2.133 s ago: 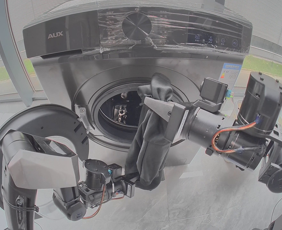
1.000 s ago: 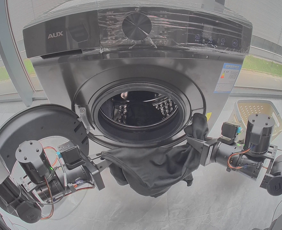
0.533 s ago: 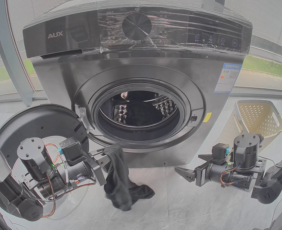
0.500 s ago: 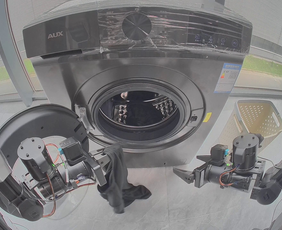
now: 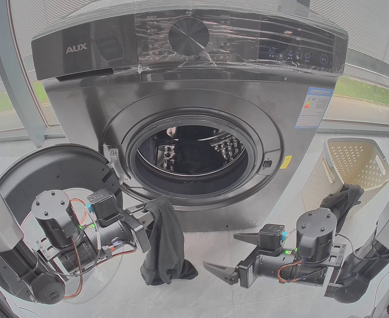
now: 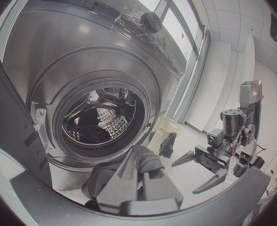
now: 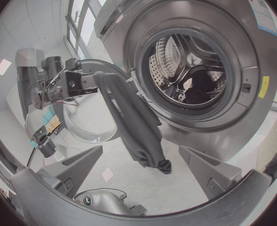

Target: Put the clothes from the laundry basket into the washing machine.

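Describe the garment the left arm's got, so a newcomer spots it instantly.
Find the washing machine, door swung open. Below the lower-left rim of the drum, the left gripper is shut on a black garment hanging toward the floor. Unlike the dark clothes inside the drum or the dark cloth draped over the laundry basket, it alone hangs from jaws.

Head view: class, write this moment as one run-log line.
left claw: shut on dark garment, hanging | right claw: open, empty | washing machine: door open | laundry basket: dark cloth on rim
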Controlling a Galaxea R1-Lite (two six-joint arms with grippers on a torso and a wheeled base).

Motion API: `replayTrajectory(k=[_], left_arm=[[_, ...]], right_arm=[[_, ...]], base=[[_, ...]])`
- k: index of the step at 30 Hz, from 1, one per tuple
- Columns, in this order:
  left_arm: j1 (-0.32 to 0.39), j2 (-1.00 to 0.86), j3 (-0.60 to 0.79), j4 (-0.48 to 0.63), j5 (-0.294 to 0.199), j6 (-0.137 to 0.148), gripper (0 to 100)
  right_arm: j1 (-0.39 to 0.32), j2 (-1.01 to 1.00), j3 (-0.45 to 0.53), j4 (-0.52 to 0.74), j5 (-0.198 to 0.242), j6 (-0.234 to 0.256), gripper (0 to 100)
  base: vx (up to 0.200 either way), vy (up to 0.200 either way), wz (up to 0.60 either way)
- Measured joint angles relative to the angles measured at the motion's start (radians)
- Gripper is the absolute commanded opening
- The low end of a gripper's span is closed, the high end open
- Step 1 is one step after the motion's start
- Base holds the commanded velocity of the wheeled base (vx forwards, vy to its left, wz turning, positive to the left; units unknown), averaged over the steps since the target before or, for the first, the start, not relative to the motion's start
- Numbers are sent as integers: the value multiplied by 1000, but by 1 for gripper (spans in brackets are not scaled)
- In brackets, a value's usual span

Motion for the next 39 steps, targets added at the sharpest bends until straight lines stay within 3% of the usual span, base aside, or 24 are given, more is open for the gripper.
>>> replayTrajectory(k=[7,17,29,36,39], left_arm=[[0,24,-22,0,27,0,0],[1,47,-58,0,70,-1,0],[-1,61,-104,0,109,-4,0],[-3,66,-119,0,123,-4,0],[-2,67,-123,-1,128,-5,0]], right_arm=[[74,34,-19,-10,3,19,100],[123,110,-66,-61,0,69,100],[131,287,-265,-73,-46,78,100],[138,330,-365,5,-39,158,100],[140,340,-406,22,-36,170,100]], base=[[0,0,0],[0,0,0],[0,0,0],[0,0,0],[0,0,0]])
